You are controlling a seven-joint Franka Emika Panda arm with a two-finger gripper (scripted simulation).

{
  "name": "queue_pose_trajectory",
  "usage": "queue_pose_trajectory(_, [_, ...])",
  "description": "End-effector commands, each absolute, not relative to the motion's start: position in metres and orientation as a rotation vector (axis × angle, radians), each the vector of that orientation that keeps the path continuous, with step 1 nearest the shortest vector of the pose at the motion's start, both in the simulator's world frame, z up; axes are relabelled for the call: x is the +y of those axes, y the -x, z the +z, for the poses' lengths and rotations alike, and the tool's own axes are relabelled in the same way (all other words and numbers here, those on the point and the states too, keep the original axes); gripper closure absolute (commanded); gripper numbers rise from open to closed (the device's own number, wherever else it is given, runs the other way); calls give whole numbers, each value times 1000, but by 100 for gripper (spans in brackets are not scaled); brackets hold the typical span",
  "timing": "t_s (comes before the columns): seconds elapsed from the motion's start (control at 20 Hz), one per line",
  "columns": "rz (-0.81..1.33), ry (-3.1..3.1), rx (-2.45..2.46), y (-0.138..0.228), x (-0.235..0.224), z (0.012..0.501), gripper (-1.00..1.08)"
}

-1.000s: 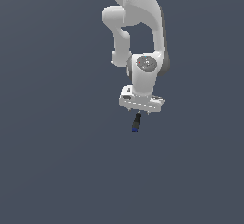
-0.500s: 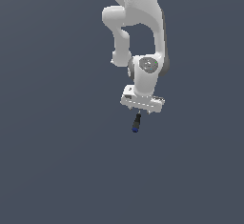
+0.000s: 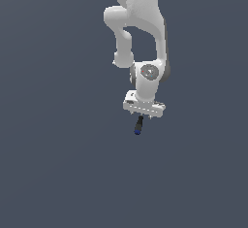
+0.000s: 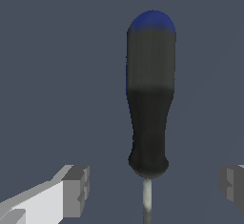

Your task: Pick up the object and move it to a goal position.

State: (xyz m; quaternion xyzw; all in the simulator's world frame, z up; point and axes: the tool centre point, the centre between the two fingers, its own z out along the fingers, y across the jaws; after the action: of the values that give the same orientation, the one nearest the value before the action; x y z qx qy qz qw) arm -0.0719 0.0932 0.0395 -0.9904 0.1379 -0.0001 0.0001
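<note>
Gripper, white, two-fingered, on a single white arm: hanging over a plain dark grey floor with its fingers spread wide and holding nothing; in the wrist view one grey finger pad is showing at each side with a broad gap between. Object, a short black handle with a blue tip and a thin metal shank at the other end: lying directly below the gripper, between the finger lines but touching neither pad, its blue end pointing away from the palm. Whether it is resting flat on the floor cannot be told for certain from these views. Step in hand, by judgement: aligning above the object ahead of the grasp; nothing is being lifted. Next move, by judgement: lowering straight down until the pads are flanking the black handle, then closing across its narrow width. No goal marker is showing in either view.
</note>
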Motion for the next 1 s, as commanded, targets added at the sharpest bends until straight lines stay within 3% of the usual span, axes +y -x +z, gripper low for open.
queue_pose_trajectory(0.0, [0, 3111, 434, 72, 93, 28, -92])
queue_pose_trajectory(0.35, [0, 3111, 436, 72, 93, 15, -92])
queue_pose_trajectory(0.4, [0, 3111, 436, 72, 93, 15, 108])
queue_pose_trajectory(0.95, [0, 3111, 435, 72, 94, 16, 108])
